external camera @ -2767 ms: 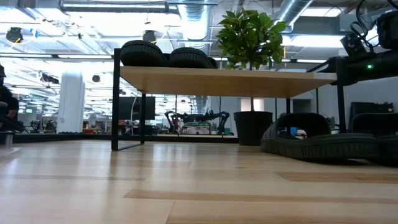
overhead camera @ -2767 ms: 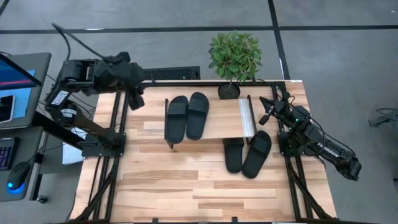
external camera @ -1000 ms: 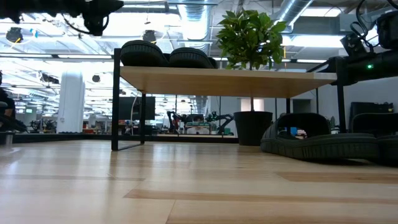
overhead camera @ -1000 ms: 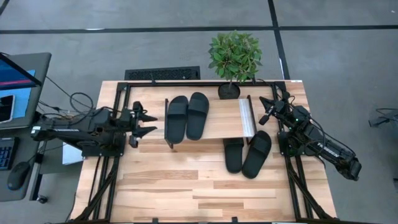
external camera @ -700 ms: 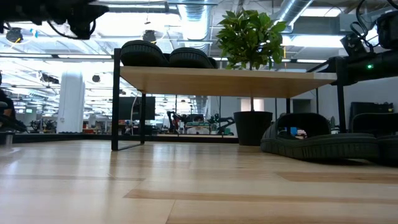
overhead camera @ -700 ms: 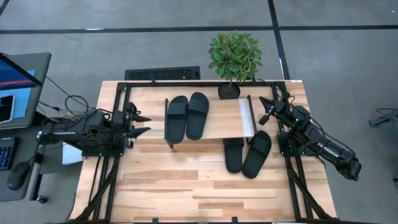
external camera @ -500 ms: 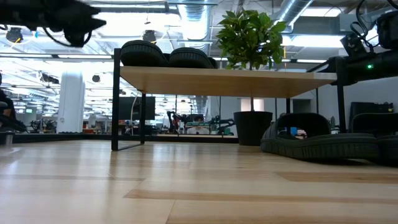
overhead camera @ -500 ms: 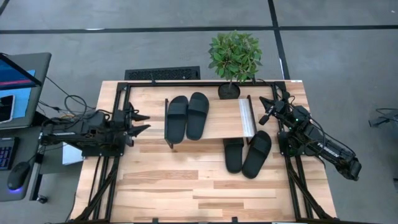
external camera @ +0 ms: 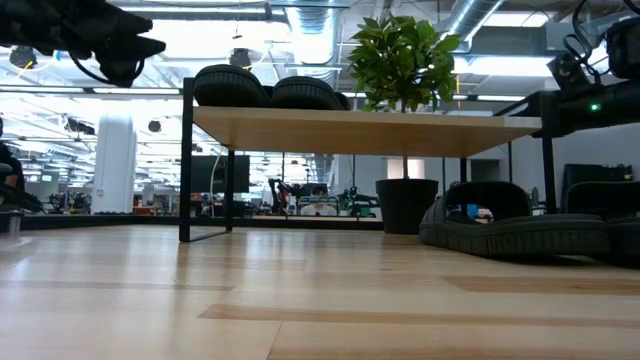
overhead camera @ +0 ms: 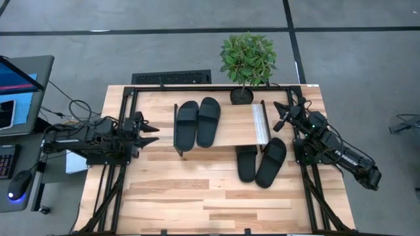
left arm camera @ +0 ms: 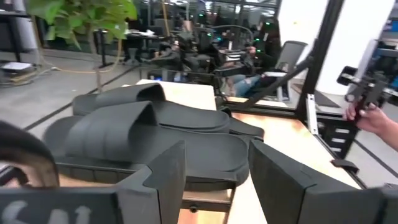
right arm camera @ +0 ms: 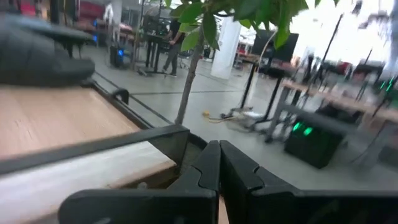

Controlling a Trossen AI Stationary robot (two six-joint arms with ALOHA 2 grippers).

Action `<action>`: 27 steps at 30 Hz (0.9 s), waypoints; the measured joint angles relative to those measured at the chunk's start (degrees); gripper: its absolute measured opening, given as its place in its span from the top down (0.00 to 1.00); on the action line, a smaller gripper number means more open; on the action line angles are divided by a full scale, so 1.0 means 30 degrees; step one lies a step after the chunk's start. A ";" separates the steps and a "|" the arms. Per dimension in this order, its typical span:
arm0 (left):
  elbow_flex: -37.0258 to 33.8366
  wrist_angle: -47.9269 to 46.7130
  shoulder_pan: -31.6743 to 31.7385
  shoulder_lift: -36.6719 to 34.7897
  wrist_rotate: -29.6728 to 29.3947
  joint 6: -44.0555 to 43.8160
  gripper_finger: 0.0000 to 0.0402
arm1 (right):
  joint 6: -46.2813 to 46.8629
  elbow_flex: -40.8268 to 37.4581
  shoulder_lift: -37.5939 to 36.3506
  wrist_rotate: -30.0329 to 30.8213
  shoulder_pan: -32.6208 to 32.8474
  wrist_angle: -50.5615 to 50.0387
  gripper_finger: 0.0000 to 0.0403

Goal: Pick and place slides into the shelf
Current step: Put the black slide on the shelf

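Shelf [overhead camera: 230, 124]: my landmark, with two slides [overhead camera: 197, 122] lying on its left half.
Floor pair [overhead camera: 261, 161]: two more slides on the table, in front of the shelf's right end, long axes running front to back.
Left gripper [overhead camera: 149, 130]: mine, jaws apart, empty, just left of the shelf.
Right gripper [overhead camera: 281, 113]: mine, pinched shut, empty, at the shelf's right end, nearer the floor pair.
Writing: none readable.
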 joint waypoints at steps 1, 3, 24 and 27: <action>0.0000 -0.0012 0.0000 0.0000 0.0223 -0.0007 0.60 | 0.1118 0.0000 0.0000 0.0007 0.0000 0.0013 1.00; 0.0000 -0.0093 0.0000 0.0000 0.0560 -0.0007 0.60 | 0.2923 0.0009 0.0001 0.0007 0.0000 0.0150 1.00; 0.0000 -0.1013 -0.0007 0.0000 0.0836 -0.0007 0.60 | 0.3036 0.9371 0.5756 -0.5443 0.2991 -0.2940 1.00; 0.0007 -0.1013 -0.0007 0.0007 0.0785 0.0000 0.60 | 0.2860 1.1108 0.9231 -0.4368 0.3651 -0.4642 1.00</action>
